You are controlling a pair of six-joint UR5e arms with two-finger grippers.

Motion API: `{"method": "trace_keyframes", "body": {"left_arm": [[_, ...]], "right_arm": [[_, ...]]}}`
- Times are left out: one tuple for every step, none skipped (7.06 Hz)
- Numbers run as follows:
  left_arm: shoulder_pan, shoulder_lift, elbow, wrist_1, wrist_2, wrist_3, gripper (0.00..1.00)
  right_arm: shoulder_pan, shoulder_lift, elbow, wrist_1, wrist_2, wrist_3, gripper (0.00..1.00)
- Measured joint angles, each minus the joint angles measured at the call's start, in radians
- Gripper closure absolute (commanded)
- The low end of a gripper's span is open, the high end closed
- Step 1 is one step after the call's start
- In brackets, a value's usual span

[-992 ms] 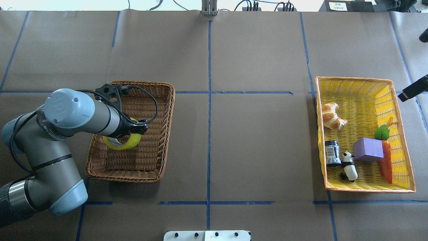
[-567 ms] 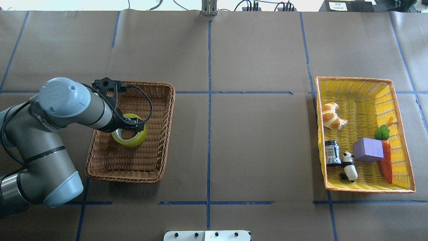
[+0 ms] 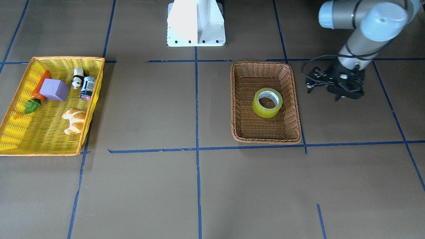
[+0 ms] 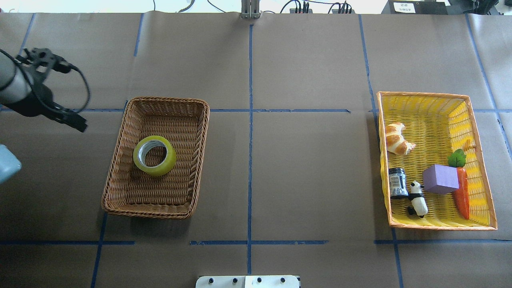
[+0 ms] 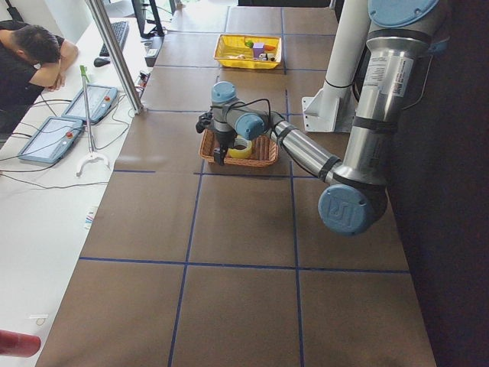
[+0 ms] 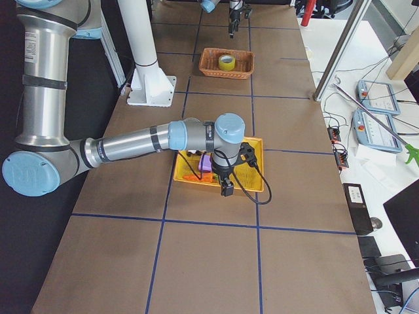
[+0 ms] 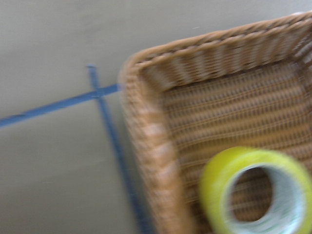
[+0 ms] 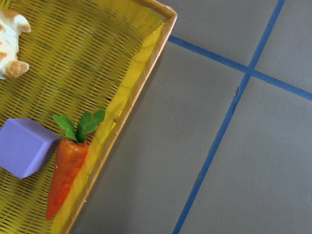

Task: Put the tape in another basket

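Left jaws: they hang at the end of the left arm [image 4: 10, 86] over bare worktop [image 4: 304, 172]. Nothing is in them, and they stand wide open.
Tape [image 4: 154, 155]: it lies flat with its hole up, to the right of the left jaws and well apart from them.
Basket [image 4: 168, 196]: the brown wicker one is just right of the left jaws. The tape rests on its floor, near the middle.
Progress: the move looks done to me, with the roll settled and the arm clear of the rim.
Yellow basket [image 4: 424, 116]: it sits far to the right of the left jaws, below the right jaws. It holds a croissant [image 4: 396, 139], a dark jar [image 4: 397, 183], a panda [image 4: 417, 198], a purple block [image 4: 440, 179] and a carrot [image 4: 462, 192].
Right jaws: they sit on the right arm [image 6: 131, 145], high over the yellow basket's outer rim. They show only small in the right-end view, but they stand wide open.
Risk, left: the cable looped beside the left jaws could snag the braided rim if the arm swings across low, dragging the basket.
Risk, right: a careless drop or sideways sweep could clip the orange rim or the carrot beneath those jaws.
Views: the overhead view misses the right arm entirely, and only the right-end view places it. The right wrist view shows the carrot and block against the rim. The left wrist view is blurred, showing a basket corner and the roll but no fingers.
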State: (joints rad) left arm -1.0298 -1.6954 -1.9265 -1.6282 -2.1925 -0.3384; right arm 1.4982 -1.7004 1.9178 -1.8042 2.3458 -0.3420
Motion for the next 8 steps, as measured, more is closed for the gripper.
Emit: {"method": "trace_keyframes", "body": {"left_arm": [[-0.128, 0.056, 0.017, 0.03, -0.028, 0.205, 0.0], [-0.245, 0.084, 0.037, 0.103, -0.039, 0.383, 0.0], [-0.344, 0.105, 0.05, 0.185, -0.044, 0.502, 0.0], [-0.411, 0.141, 0.055, 0.235, -0.055, 0.55, 0.0], [-0.45, 0.189, 0.061, 0.253, -0.079, 0.554, 0.0], [-0.466, 0.227, 0.074, 0.255, -0.101, 0.539, 0.0], [-0.473, 0.25, 0.091, 0.249, -0.111, 0.531, 0.0], [-0.476, 0.263, 0.104, 0.237, -0.115, 0.524, 0.0]], "right_arm": [[0.013, -0.005, -0.022, 0.0, -0.001, -0.01, 0.0], [0.025, -0.009, -0.041, -0.001, -0.004, 0.003, 0.0], [0.034, -0.009, -0.06, -0.001, -0.006, 0.048, 0.0], [0.039, -0.007, -0.07, 0.0, -0.006, 0.097, 0.0], [0.041, -0.006, -0.075, 0.0, -0.005, 0.123, 0.0], [0.041, -0.004, -0.075, 0.0, -0.004, 0.133, 0.0], [0.042, -0.002, -0.075, 0.0, -0.004, 0.137, 0.0], [0.042, -0.002, -0.076, 0.001, -0.003, 0.139, 0.0]]}}
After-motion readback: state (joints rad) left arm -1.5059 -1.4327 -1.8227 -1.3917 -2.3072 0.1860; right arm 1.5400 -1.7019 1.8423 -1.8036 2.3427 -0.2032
